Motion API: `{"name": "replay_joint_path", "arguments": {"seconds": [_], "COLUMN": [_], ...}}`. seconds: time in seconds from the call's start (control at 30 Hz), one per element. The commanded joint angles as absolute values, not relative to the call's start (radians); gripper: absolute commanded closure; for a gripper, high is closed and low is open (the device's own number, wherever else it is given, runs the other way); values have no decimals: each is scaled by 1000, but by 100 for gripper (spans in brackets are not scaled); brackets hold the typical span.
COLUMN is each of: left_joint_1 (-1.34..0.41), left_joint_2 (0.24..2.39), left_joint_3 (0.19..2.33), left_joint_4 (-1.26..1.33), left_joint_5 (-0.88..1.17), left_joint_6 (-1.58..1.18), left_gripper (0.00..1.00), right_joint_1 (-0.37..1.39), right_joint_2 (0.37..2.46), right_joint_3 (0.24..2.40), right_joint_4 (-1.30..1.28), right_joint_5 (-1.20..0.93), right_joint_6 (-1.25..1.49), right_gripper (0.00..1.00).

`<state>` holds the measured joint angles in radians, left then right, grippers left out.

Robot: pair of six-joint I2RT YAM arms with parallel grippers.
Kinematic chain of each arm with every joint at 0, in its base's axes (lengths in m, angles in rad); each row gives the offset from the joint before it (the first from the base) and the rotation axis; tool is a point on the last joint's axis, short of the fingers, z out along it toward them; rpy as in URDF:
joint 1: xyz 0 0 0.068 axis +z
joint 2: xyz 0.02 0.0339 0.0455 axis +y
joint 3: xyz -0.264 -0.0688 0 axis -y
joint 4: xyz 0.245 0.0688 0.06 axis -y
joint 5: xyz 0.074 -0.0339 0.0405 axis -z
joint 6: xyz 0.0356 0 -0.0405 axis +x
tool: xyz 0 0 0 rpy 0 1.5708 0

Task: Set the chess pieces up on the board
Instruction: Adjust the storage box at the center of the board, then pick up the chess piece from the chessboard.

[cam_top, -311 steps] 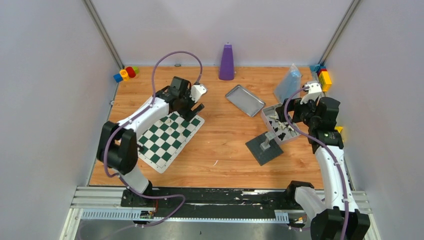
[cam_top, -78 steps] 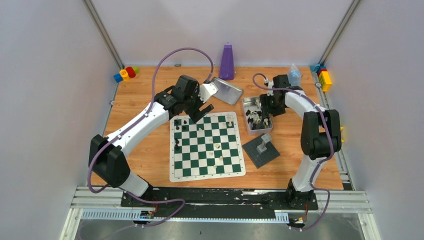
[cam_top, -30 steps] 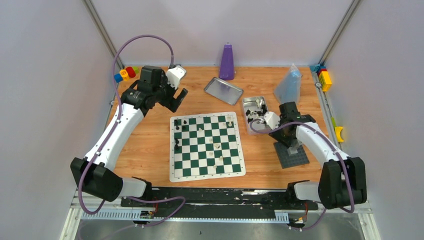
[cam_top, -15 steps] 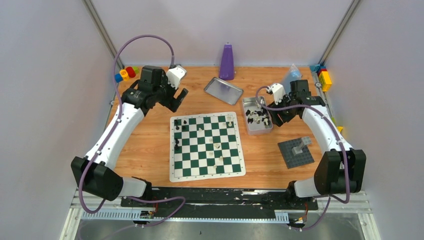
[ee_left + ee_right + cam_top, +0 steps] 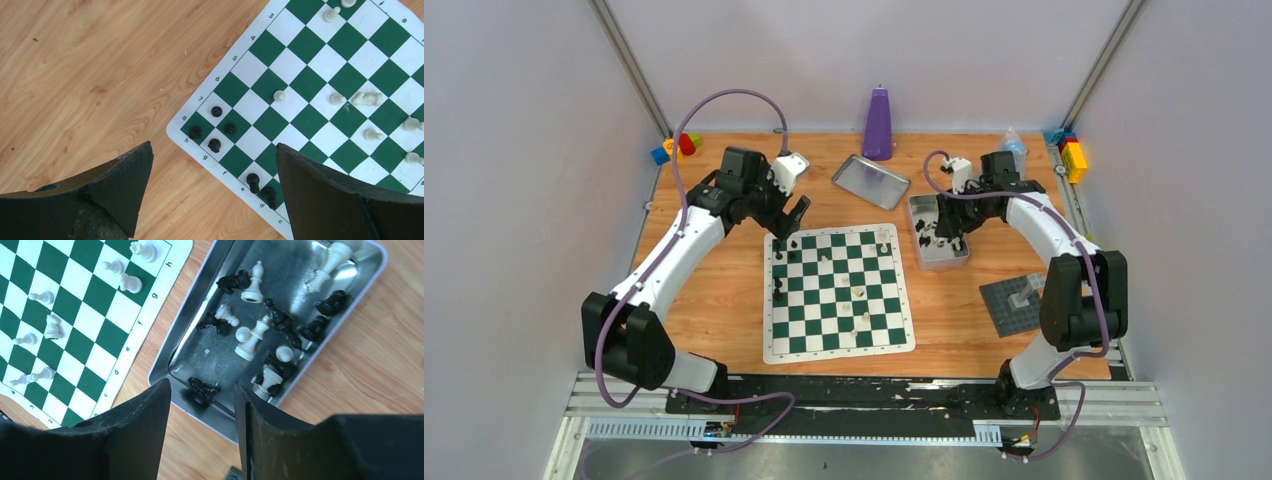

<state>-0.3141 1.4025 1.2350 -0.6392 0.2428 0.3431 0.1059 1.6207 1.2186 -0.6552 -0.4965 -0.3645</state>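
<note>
The green and white board [image 5: 824, 322] lies mid-table with a few chess pieces on it. In the left wrist view, black pieces [image 5: 215, 145] stand at its corner and cream pieces [image 5: 368, 98] further in. My left gripper [image 5: 795, 216] hovers over that far left corner, open wide and empty [image 5: 214, 146]. More black and cream chess pieces [image 5: 252, 335] lie jumbled in a metal tin [image 5: 944, 263] right of the board. My right gripper [image 5: 951, 222] hangs above the tin [image 5: 215, 357], open part-way [image 5: 201, 385] with nothing held. A black piece [image 5: 204, 389] lies below the gap.
A flat silver tray [image 5: 871, 181] and a purple cone [image 5: 877, 124] sit at the back. A grey studded baseplate [image 5: 1021, 302] lies near the right arm. A plastic bag [image 5: 1012, 145] and coloured blocks [image 5: 1072, 153] are in the far right corner. More blocks [image 5: 676, 147] are far left.
My left gripper has moved right and nearer, to the board's far left corner. My right gripper has shifted left over the tin, its jaws changing width.
</note>
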Motion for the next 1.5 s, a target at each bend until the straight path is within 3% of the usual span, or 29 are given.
{"name": "replay_joint_path", "arguments": {"seconds": [0.0,0.3,0.97,1.47], "left_joint_1": [-316,-321,-582,-590], "left_joint_2": [1407,1412,1534,1835], "left_joint_3": [1243,1251,1170,1353], "left_joint_4": [-571,-565,-493,-644], "left_joint_5": [304,303,266,100], "left_joint_6": [337,327,491,344], "left_gripper": [0,0,0,23], "right_joint_1": [146,164,193,194], "right_joint_2": [1666,1658,1373,1348], "right_joint_3": [1239,1131,901,993], "right_joint_4": [-592,-588,-742,-687], "right_joint_5": [-482,-383,-381,-416], "right_joint_6": [-350,-345,-332,-260], "right_gripper": [52,67,68,64]}}
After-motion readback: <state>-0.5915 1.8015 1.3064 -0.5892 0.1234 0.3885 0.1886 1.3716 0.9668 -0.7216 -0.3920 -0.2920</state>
